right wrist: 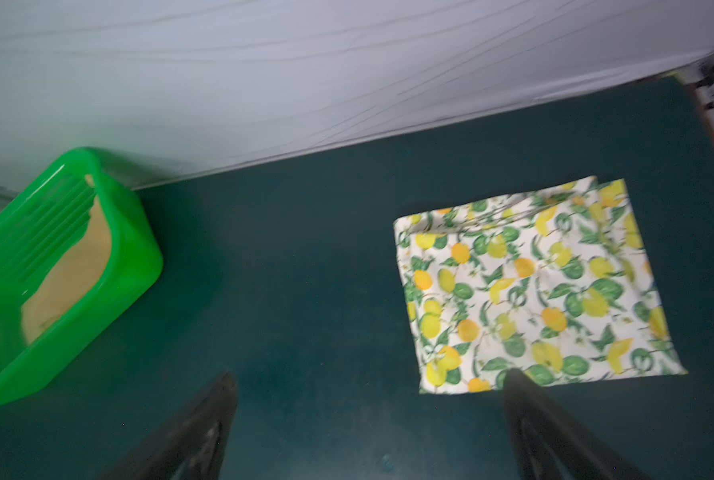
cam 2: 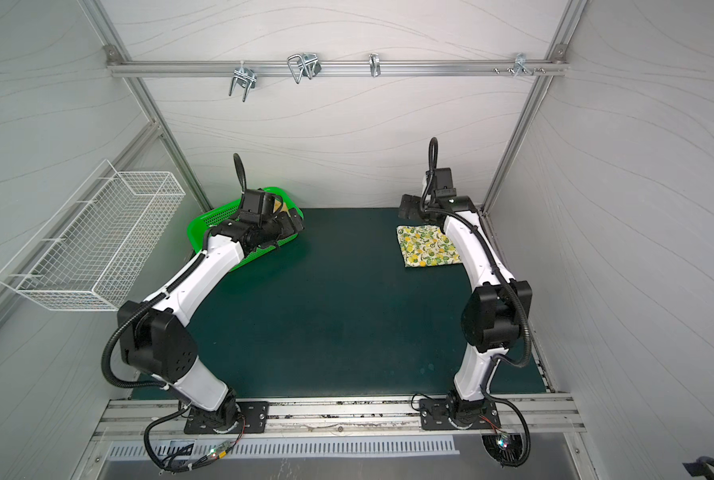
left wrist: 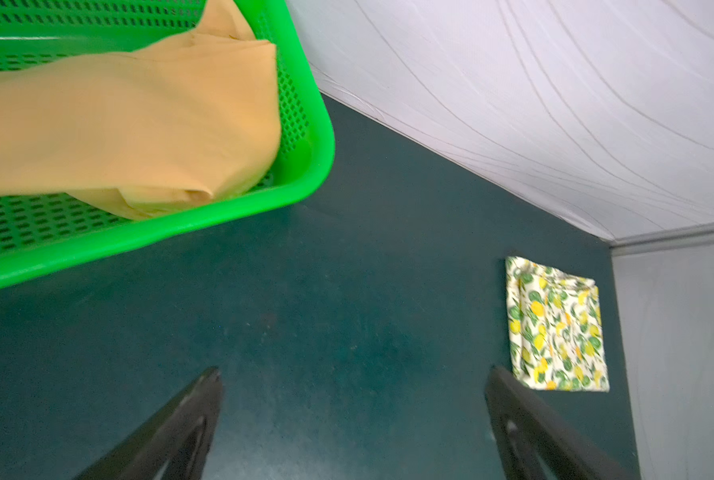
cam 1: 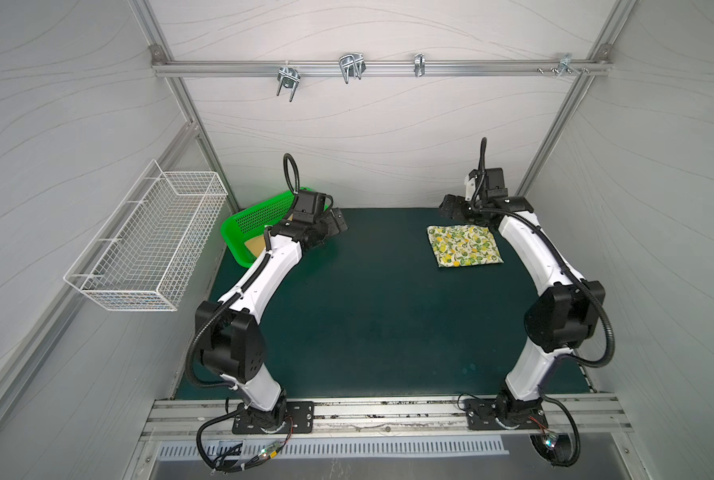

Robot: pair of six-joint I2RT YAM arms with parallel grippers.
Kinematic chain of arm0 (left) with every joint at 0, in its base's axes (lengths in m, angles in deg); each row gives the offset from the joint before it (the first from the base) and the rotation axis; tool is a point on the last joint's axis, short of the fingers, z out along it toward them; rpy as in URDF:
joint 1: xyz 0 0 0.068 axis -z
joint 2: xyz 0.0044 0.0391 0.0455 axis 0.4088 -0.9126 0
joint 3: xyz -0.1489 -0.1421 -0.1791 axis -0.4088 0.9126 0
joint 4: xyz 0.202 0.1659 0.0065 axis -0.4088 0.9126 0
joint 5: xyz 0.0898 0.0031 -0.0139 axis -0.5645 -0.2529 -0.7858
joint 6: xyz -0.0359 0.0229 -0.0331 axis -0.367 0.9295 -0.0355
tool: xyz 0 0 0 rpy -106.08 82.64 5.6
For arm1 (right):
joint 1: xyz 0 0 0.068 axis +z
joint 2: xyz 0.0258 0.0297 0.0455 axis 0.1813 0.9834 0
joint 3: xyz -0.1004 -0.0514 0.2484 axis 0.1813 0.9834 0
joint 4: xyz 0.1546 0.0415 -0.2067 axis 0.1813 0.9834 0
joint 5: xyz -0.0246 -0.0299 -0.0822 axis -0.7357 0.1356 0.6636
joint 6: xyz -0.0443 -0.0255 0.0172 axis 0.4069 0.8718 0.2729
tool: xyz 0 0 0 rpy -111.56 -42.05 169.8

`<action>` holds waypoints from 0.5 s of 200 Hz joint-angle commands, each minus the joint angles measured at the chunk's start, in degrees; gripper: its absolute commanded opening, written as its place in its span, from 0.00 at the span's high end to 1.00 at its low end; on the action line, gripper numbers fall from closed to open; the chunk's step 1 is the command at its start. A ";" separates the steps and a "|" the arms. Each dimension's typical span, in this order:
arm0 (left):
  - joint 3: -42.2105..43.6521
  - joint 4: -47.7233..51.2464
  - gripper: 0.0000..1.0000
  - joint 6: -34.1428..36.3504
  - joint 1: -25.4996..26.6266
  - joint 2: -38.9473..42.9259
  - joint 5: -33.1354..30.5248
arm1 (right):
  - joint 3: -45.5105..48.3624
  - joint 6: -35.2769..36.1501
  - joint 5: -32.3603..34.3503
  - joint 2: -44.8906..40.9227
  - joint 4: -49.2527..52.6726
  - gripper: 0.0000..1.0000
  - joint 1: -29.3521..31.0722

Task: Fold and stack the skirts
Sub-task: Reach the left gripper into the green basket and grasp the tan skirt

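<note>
One dark green table mat [cam 1: 368, 311] covers the work surface, and my two arms stand on its near edge: the left arm [cam 1: 264, 270] reaches toward the far left corner and the right arm [cam 1: 529, 249] toward the far right corner.

One white wire basket [cam 1: 147, 241] hangs on the left wall, off the mat. One green plastic basket [cam 1: 260, 214] sits in the far left corner of the mat, partly hidden under my left wrist in both top views.

There are two skirts, and they lie well apart. The mustard yellow skirt [left wrist: 131, 133] lies bunched inside the green plastic basket, with one fold rising against the perforated wall. The lemon-print skirt [cam 1: 463, 246] lies folded into a rough square, flat on the mat at the far right, just beside my right arm.

I have two claws, both spread wide and both holding nothing. My left gripper [left wrist: 355, 374] hangs over bare mat just beside the green plastic basket's rim. My right gripper [right wrist: 370, 376] is over the mat by the lemon-print skirt. In the right wrist view one finger [right wrist: 525, 399] overlaps the cloth's edge, but it does not touch it.

On the rail across the back wall I count three wire hooks [cam 1: 351, 66] and one smaller bracket [cam 1: 565, 66] near its right end.
</note>
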 commanded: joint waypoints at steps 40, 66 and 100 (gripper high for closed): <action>-28.69 14.81 0.02 8.82 -11.15 -22.97 2.42 | 19.60 -3.37 -7.79 -12.06 -8.77 0.01 6.15; -47.10 27.64 0.04 10.27 -14.53 -36.72 3.92 | 27.16 -5.49 -9.32 -16.88 -11.24 0.01 8.59; -60.33 35.52 0.05 9.69 -16.85 -47.73 7.59 | 31.95 -5.44 -9.09 -20.34 -11.17 0.01 10.82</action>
